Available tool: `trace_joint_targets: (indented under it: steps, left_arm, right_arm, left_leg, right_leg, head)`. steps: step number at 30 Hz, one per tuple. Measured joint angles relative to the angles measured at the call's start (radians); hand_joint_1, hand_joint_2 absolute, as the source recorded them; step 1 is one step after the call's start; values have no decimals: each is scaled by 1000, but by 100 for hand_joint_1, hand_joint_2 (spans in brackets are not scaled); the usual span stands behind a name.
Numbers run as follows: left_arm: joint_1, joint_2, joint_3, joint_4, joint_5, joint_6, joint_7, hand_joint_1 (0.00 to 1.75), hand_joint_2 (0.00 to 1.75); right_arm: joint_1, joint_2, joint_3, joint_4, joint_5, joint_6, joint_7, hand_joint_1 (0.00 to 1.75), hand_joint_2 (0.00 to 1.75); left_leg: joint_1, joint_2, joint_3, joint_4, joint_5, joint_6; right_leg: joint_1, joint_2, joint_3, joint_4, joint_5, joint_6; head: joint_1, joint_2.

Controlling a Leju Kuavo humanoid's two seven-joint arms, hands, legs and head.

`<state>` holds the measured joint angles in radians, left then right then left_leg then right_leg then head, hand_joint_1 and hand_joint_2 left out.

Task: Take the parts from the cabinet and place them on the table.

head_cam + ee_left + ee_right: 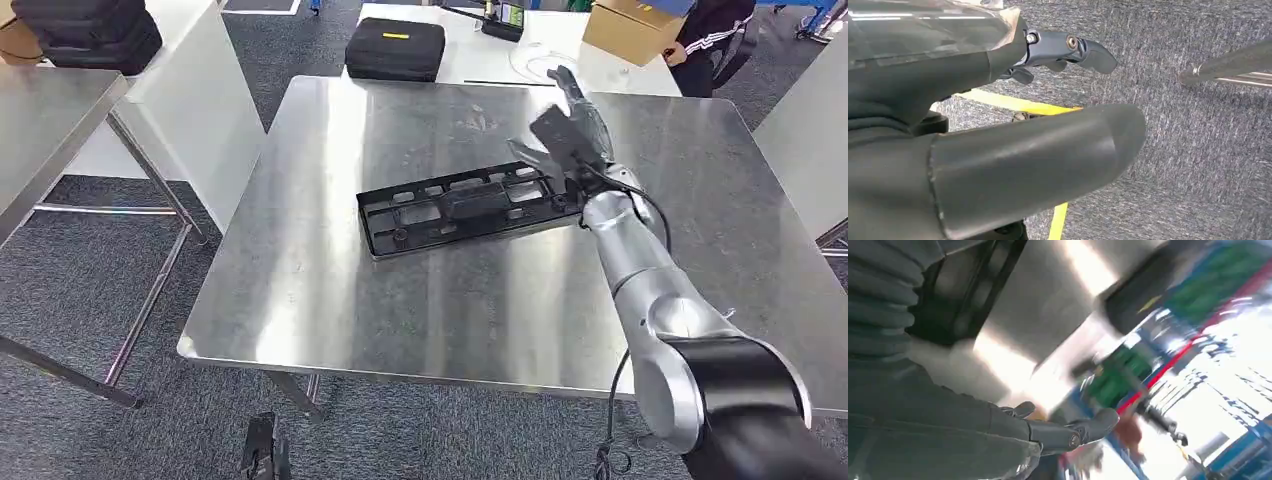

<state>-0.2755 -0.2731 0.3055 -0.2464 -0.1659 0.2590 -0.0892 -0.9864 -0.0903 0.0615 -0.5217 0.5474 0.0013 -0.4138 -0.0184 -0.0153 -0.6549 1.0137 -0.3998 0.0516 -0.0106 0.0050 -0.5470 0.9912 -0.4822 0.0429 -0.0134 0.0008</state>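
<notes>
The left hand (998, 125) is seen in the left wrist view hanging over grey carpet crossed by a yellow floor line (1013, 102); its fingers are apart and nothing is held in it. A steel desk leg (1228, 70) is recorded at 2 o'clock in that view.

In the head view the steel desk (300, 290) is seen ahead, and the black part (460, 205), a long flat openwork frame, lies flat on it near the centre, its long axis running from 8 o'clock to 2 o'clock. The right hand (570, 130) is raised just above the frame's 3 o'clock end, fingers spread, nothing pinched; contact with the part cannot be confirmed.

The part is judged to be moulded plastic: light, fairly stiff along its length but liable to flex if lifted by one end, with smooth rails that could slip. A hold across a long rail near the middle, or through one of the cut-outs, is judged the surest.

The right wrist view is blurred; the frame's ribbing (968, 295) against bright steel is shown close beside the hand's cover. The layout is given by the head view alone. Beyond the desk, a black case (395, 48) lies at 11 o'clock and a cardboard box (632, 28) at 1 o'clock, with a person (712, 35) beside it.
</notes>
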Motion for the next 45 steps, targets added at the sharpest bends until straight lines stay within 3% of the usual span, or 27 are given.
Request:
trace_joint_targets:
  steps: [3, 4, 7, 10, 13, 17, 20, 25, 33, 45]
  left_arm:
    - [8, -10, -16, 0, -2, 7, -16, 0, 0]
    - [12, -12, -24, 0, -2, 7, -21, 0, 0]
    - [16, -16, -39, 0, 3, 16, -32, 0, 0]
    - [16, -21, -58, 0, 5, 21, -32, 0, 0]
    - [16, -25, -71, 0, 12, 23, -29, 0, 0]
    - [16, -26, -94, 0, 5, 5, -5, 0, 0]
    - [14, -26, -111, 0, 1, 4, 2, 0, 0]
    - [13, -26, -132, 0, 1, 6, 7, 0, 0]
    - [15, -26, -139, 0, 21, 29, -2, 0, 0]
    - [17, -27, -140, 0, 25, 37, -11, 0, 0]
  right_arm:
    - [76, -65, -34, -73, -405, 329, -23, 0, 0]
    - [102, -88, -33, -97, -508, 387, -25, 0, 0]
    - [195, -157, -7, -217, -797, 460, -1, 0, 0]
    - [330, -206, 51, -414, -943, 414, 15, 0, 0]
    - [416, -240, 104, -548, -972, 385, 15, 0, 0]
    - [576, -277, 162, -801, -916, 330, -108, 0, 0]
    - [730, -282, 203, -1025, -797, 280, -191, 0, 0]
    - [887, -282, 238, -1279, -721, 250, -238, 0, 0]
    - [1018, -267, 238, -1469, -647, 255, -260, 0, 0]
    - [1060, -243, 229, -1518, -637, 259, -260, 0, 0]
  left_leg:
    - [-1, -4, 0, 0, 0, 0]
    - [-1, -4, 0, 0, 0, 0]
    - [-1, -5, 0, 1, 0, 1]
    - [-1, -4, 0, 1, -2, 2]
    - [-1, -2, 0, 0, -2, 3]
    - [1, -5, 1, 0, -2, 3]
    - [1, -5, 1, 0, -4, 1]
    - [1, -4, 1, 0, -6, 1]
    - [-1, -5, 2, 0, -7, 2]
    - [-1, -5, 2, 0, -7, 3]
  right_leg:
    - [-1, -4, 1, 0, 0, 0]
    - [-1, -4, 2, 0, 0, 0]
    - [-1, -5, 2, 0, 0, 0]
    - [-1, -4, 2, 0, 0, 1]
    - [-1, -2, 1, 0, 0, 1]
    - [0, -5, 4, 0, -3, 4]
    - [1, -5, 4, 0, -5, 5]
    - [1, -4, 3, 0, -6, 5]
    - [-1, -5, 3, -1, -7, 7]
    - [-1, -4, 4, -1, -7, 8]
  head:
    - [0, 0]
    - [0, 0]
    - [0, 0]
    - [0, 0]
    - [0, 0]
    - [0, 0]
    - [0, 0]
    - [0, 0]
    - [0, 0]
    - [0, 0]
